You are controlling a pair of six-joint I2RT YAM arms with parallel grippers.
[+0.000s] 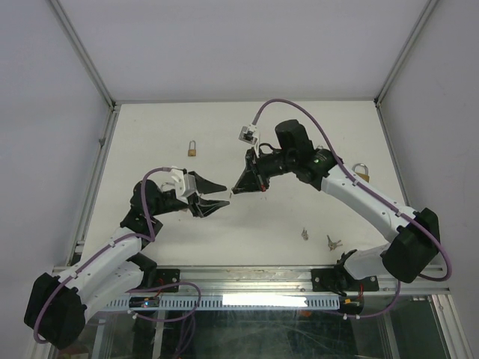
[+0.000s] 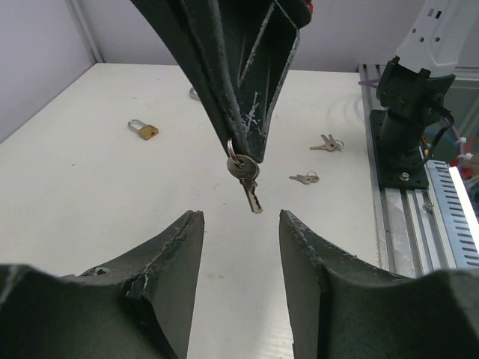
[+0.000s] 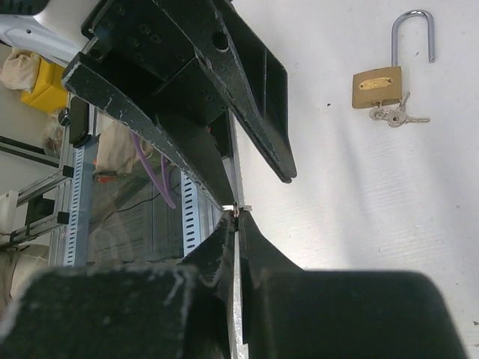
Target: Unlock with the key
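Note:
My right gripper (image 1: 238, 187) is shut on a small silver key (image 2: 245, 176), which hangs blade down from its fingertips above the table. In the right wrist view the key (image 3: 236, 211) shows only as a sliver between the closed fingers. My left gripper (image 1: 218, 196) is open and empty, its fingers (image 2: 168, 254) spread just below and short of the key's tip. One brass padlock (image 1: 193, 149) lies at the far left, with keys hanging in its keyhole (image 3: 397, 116). A second brass padlock (image 1: 362, 173) lies at the right, also in the left wrist view (image 2: 144, 130).
Two loose key bunches (image 1: 304, 234) (image 1: 331, 241) lie near the front edge, also in the left wrist view (image 2: 305, 178) (image 2: 327, 144). The right arm's base (image 2: 408, 127) and a metal rail (image 1: 247, 288) run along the near edge. Walls enclose the white table (image 1: 314, 134).

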